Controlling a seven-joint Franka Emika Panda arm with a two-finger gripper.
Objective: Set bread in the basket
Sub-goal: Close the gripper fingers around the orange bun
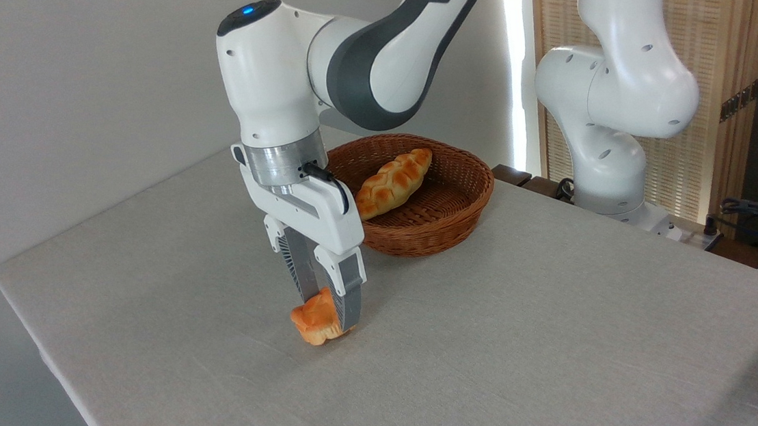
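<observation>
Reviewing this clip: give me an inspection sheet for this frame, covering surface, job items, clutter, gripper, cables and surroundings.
Surface: table covered with a plain light grey cloth, no spills seen.
Job's things: small orange bun at the cloth, tilted, between the fingers; whether it is lifted cannot be told. Brown wicker basket stands behind it, apart from it.
Clutter: a golden braided loaf already lies in the basket; nothing else on the table.
Grippers: gripper pointing down, fingers open around the bun.
Cables: a short black cable at the wrist; loose dark cables off the table at right.
Surroundings: white wall, the arm's base, a slatted wooden screen.
</observation>
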